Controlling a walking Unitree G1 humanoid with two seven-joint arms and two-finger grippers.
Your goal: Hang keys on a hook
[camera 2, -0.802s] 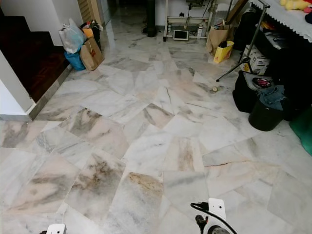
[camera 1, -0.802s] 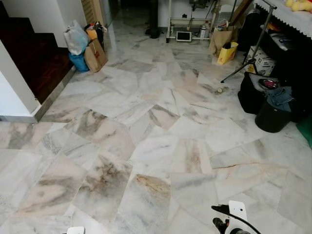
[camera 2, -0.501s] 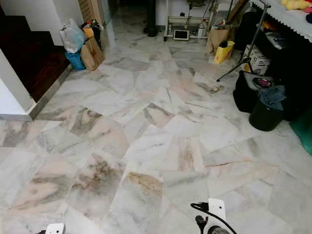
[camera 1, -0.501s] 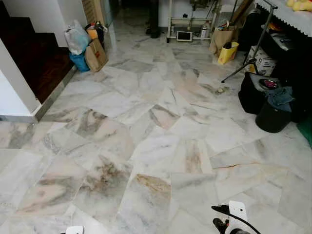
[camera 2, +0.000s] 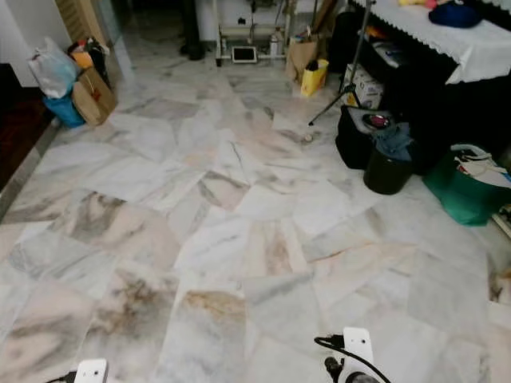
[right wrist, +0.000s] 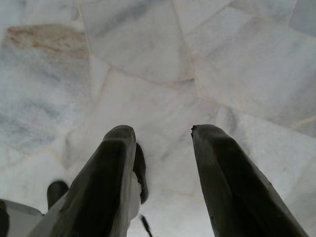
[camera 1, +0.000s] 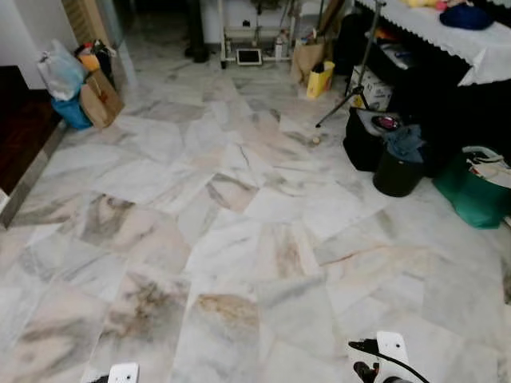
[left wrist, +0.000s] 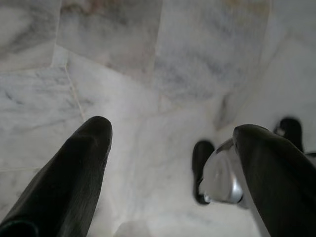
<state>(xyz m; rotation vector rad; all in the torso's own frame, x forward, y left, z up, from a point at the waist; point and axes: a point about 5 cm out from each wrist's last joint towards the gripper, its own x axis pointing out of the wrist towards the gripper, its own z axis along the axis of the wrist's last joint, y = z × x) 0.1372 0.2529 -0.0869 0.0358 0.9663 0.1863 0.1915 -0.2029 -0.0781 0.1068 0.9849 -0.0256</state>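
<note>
Marble floor [camera 1: 239,239], pale with grey and tan veining, lay before me and ran to the far wall. At far left stood one cluster of bags: one white plastic bag [camera 1: 59,70], one brown paper bag [camera 1: 100,99] and one blue bag [camera 1: 73,113], touching one another. Against the far wall stood one white rack [camera 1: 251,36] with one small screen [camera 1: 248,57] at its foot; any writing on it was too small to read. Near it stood one brown paper bag [camera 1: 306,57] and one yellow bag [camera 1: 321,79], just beside each other. Along my right ran one table [camera 1: 447,36] under a white cloth. One tripod stand [camera 1: 359,60] leaned in front of it. On the floor near the table sat one black bag [camera 1: 363,140], one black bucket [camera 1: 397,170] with blue cloth on top, and one green bag [camera 1: 473,191].

My left tool [left wrist: 170,131] hung over the marble with its two black fingers [left wrist: 79,168] spread wide apart and nothing between them. My right tool [right wrist: 160,131] hung likewise, its two fingers [right wrist: 106,173] parted and holding nothing. Keys and hook: I could not make out either among what I saw. No label or brand was legible.
</note>
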